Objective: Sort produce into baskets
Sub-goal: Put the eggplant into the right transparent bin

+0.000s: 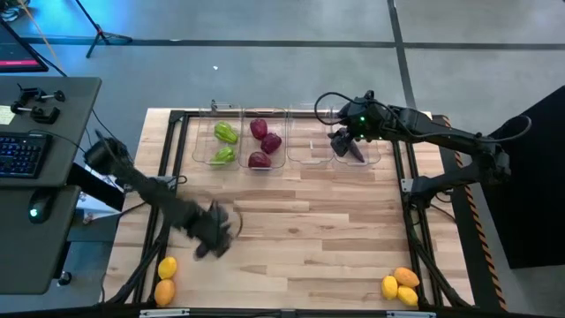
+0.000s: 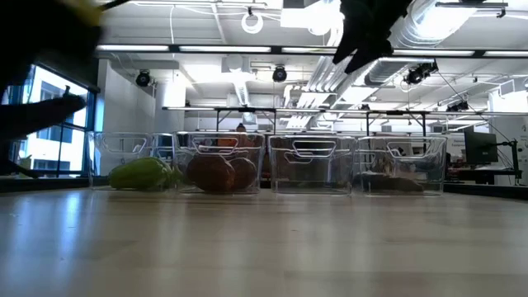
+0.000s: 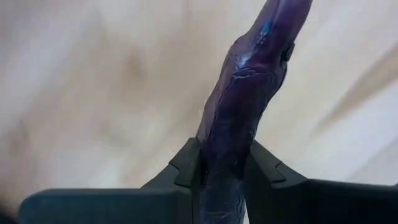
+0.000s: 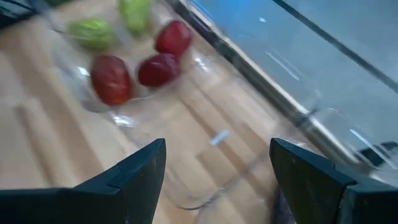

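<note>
Four clear baskets stand in a row at the table's far side. The first (image 1: 224, 143) holds two green peppers (image 1: 226, 132), the second three dark red pieces (image 1: 263, 141), and the third (image 1: 309, 146) shows nothing inside. The fourth (image 1: 366, 150) holds a dark purple eggplant (image 1: 355, 152). My right gripper (image 1: 347, 134) is open and empty above the fourth basket, and it also shows in its wrist view (image 4: 217, 168). My left gripper (image 1: 216, 234) is over the table's near left, shut on another purple eggplant (image 3: 249, 93). Yellow and orange citrus lie at the near left (image 1: 166, 279) and near right (image 1: 400, 284). My left gripper pinches the eggplant near one end (image 3: 225, 163) between its two fingers (image 3: 186, 163). The rest of the eggplant reaches out past the fingertips, roughly in line with them, with the blurred table top behind it. In the high view the gripper hides the eggplant.
A black metal frame (image 1: 177, 119) runs around the wooden table's edge. A desk with a keyboard (image 1: 22, 152) stands off the table's left side. Bare wood (image 1: 309, 212) lies between the baskets and the near citrus piles.
</note>
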Action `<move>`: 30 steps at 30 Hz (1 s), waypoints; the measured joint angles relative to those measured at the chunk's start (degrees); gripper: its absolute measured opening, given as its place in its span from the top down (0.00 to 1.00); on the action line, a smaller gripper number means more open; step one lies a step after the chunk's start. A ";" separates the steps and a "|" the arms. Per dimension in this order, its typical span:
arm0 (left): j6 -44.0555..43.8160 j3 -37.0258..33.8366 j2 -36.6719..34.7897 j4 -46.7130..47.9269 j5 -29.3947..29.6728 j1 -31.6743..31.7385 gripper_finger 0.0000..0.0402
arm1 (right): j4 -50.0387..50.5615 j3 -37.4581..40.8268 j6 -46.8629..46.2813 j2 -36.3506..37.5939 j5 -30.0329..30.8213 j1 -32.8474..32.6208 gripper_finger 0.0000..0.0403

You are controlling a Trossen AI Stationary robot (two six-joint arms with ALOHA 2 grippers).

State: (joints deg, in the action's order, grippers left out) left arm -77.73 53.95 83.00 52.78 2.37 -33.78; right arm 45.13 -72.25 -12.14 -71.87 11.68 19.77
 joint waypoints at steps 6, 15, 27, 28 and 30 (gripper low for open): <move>21.42 0.00 -7.32 -18.17 14.33 18.60 0.88 | -4.81 0.00 -5.25 4.61 -3.55 -3.38 0.31; 48.68 11.09 5.99 -49.60 5.62 39.86 0.88 | -13.50 0.00 -10.73 13.05 -2.81 -11.20 0.31; 64.39 42.64 33.42 -54.18 3.15 47.03 0.79 | -14.56 0.00 -9.92 16.02 10.57 -15.45 0.31; 64.40 44.88 35.28 -54.68 3.19 47.41 0.78 | -14.58 0.00 -9.92 15.99 10.85 -15.44 0.31; 64.79 48.89 38.79 -56.06 3.17 48.12 0.76 | -14.56 0.00 -9.92 15.96 11.74 -15.43 0.31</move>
State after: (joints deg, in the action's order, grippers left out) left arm -12.94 102.85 121.79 -3.28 5.55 14.35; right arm 30.57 -72.25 -22.06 -55.91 23.43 4.34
